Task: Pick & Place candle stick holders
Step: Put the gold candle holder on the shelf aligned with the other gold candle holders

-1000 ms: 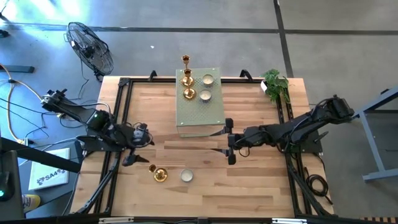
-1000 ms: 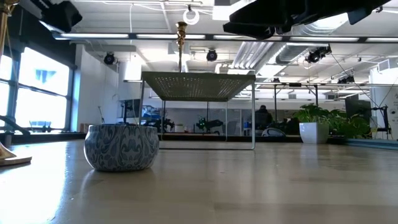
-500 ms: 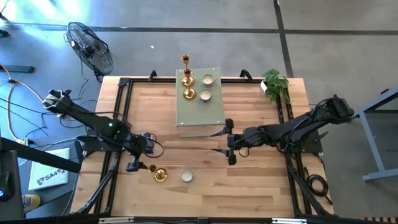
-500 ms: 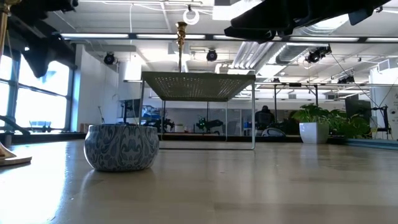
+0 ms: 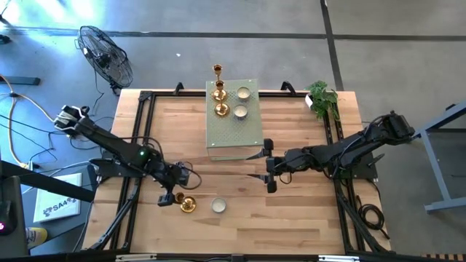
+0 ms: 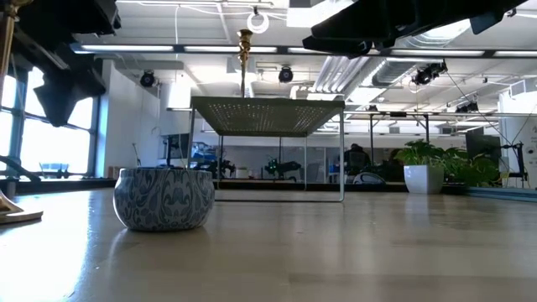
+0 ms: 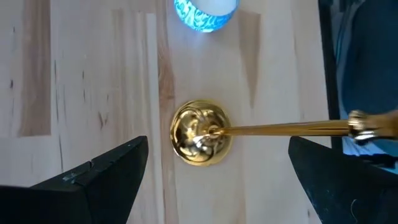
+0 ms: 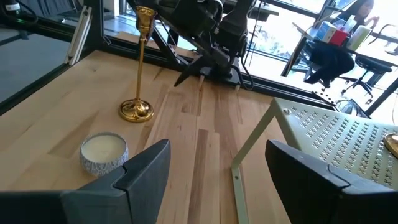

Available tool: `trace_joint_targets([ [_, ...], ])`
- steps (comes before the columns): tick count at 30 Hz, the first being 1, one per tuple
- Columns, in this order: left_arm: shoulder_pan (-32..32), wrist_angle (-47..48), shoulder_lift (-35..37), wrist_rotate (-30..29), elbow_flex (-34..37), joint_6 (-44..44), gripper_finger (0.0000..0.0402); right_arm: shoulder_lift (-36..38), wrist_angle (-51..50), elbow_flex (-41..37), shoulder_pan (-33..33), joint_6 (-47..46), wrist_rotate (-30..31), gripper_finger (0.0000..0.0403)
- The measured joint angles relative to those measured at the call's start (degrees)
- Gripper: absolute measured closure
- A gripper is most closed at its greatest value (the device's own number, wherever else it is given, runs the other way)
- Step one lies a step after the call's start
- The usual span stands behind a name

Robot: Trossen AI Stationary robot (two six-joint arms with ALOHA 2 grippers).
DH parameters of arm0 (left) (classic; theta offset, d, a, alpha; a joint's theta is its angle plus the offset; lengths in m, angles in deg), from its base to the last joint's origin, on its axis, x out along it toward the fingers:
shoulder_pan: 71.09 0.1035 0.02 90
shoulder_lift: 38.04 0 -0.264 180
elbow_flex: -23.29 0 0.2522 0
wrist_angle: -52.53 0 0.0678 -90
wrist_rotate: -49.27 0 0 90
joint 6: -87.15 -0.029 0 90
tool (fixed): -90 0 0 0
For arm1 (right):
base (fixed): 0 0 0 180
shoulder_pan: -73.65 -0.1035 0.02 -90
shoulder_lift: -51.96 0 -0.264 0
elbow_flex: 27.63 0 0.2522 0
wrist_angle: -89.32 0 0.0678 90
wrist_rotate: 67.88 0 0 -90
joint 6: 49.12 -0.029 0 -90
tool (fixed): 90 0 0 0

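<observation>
Left pincer [image 5: 169, 193] hangs spread wide over the gold holder [image 5: 187, 204], upright just beside the cream cup [image 5: 218, 206]. Top-heavy, slick, rigid: grab the slim stem low. Right pincer [image 5: 268, 168] waits half-spread beside the green slab [image 5: 234, 125].

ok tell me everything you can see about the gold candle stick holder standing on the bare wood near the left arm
The gold candle stick holder is shiny, brass-looking metal: a round embossed base, a slim stem and a small cup on top. It stands upright on the wooden table, beside a low patterned candle cup, apart from it. The left gripper hovers open over it, fingers either side, not touching.
</observation>
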Motion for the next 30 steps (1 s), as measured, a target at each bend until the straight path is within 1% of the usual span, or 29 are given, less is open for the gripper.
trace_joint_targets([
  [10, 0.0, -1.6, -3.9, -0.2, 0.0, -0.5, 0.0018, 0.0, -0.2, 0.0, 0.1, 0.2, 0.0, 0.0144],
  [18, 0.0, -5.9, -3.9, 1.7, 0.0, -2.5, 0.0018, 0.0, -0.9, 0.0, 0.1, -0.2, 0.2, 0.0144],
  [21, 0.0, -6.1, -3.9, 2.4, 0.0, -3.1, 0.0018, 0.0, -1.1, 0.0, 0.1, -0.2, 0.2, 0.0144],
  [30, 0.0, -6.4, -3.9, 0.5, 0.0, -5.1, 0.0018, 0.0, -1.6, 0.0, 0.1, -0.2, 0.2, 0.0144],
])
